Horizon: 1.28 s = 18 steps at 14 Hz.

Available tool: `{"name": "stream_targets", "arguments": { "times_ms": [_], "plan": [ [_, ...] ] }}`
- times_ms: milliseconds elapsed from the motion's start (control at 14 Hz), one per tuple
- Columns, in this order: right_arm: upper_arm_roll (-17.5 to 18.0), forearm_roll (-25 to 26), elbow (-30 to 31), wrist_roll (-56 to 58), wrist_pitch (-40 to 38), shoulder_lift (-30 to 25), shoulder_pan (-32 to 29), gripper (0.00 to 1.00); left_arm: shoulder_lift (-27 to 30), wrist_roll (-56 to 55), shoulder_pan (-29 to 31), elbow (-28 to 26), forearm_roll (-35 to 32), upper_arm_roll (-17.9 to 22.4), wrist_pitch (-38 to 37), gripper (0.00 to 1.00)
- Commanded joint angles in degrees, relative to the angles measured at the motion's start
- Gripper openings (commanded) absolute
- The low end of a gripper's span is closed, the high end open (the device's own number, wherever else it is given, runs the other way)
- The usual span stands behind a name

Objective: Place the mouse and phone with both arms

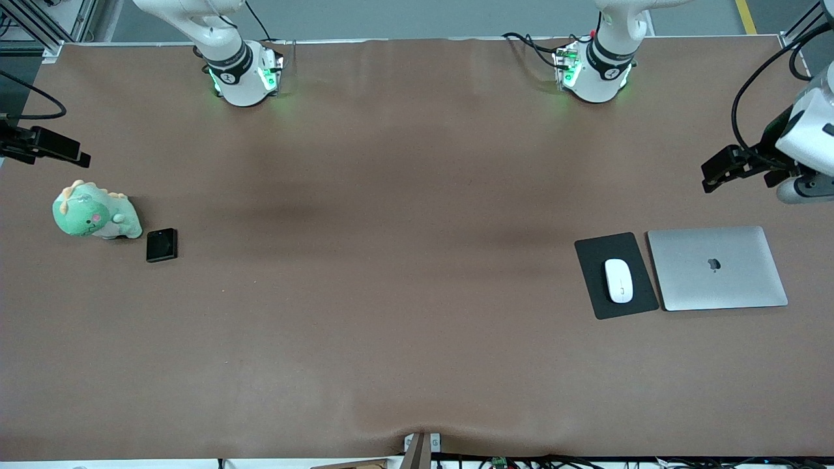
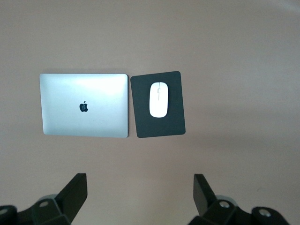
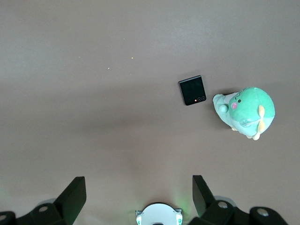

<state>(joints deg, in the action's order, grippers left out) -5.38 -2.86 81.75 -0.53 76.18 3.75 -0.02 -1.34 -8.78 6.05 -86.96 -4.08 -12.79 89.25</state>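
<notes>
The white mouse (image 1: 618,281) is seen lying on a dark mouse pad (image 1: 593,286) toward the left arm's end of the brown surface (image 1: 391,260). Just beside the pad, a closed silver laptop (image 1: 717,268) is laid flat, and an apple logo is shown on its lid; no other writing can be read. The black phone (image 1: 161,245) is placed toward the right arm's end, just beside a green plush dinosaur (image 1: 94,211), with small camera lenses seen at one edge in the right wrist view. The left pincer (image 2: 140,197) is held in the air with its fingers spread, above the laptop and pad and gripping nothing. The right pincer (image 3: 139,197) is likewise spread and empty, held above the phone and plush.
</notes>
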Motion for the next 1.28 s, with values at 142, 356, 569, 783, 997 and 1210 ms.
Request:
{"name": "stream_targets", "arguments": {
  "times_ms": [142, 356, 569, 783, 997, 1210],
  "plan": [
    [0.37, 3.99, -0.28, -1.14, -0.33, -0.85, 1.08, 1.0, 4.59, 1.4, -2.61, -3.38, 3.03, 1.09, -1.27, 1.0],
    [0.29, 4.27, -0.28, -1.23, -0.94, -0.85, 1.61, 1.0, 5.12, 1.49, -5.7, -3.4, 3.11, 4.62, -2.14, 1.0],
    [0.37, 4.01, -0.28, -1.41, -1.2, -0.85, 1.52, 1.0, 4.25, 0.7, -5.35, -2.43, 3.29, 4.44, -2.24, 1.0],
    [0.2, 4.09, -0.45, -1.32, -1.47, -0.42, 1.61, 1.0, 3.63, 1.31, -5.18, -1.9, 3.29, 4.44, -2.24, 1.0],
    [0.2, 3.57, -1.24, -1.41, -1.03, -0.41, 1.6, 1.0, 3.01, 1.22, -5.17, -1.2, 3.2, 4.44, -2.32, 1.0],
    [0.2, 3.39, -1.33, -1.41, -0.94, -0.24, 1.69, 1.0, 2.92, 1.22, -5.53, -1.2, 3.2, 4.18, -2.94, 1.0]
  ]
}}
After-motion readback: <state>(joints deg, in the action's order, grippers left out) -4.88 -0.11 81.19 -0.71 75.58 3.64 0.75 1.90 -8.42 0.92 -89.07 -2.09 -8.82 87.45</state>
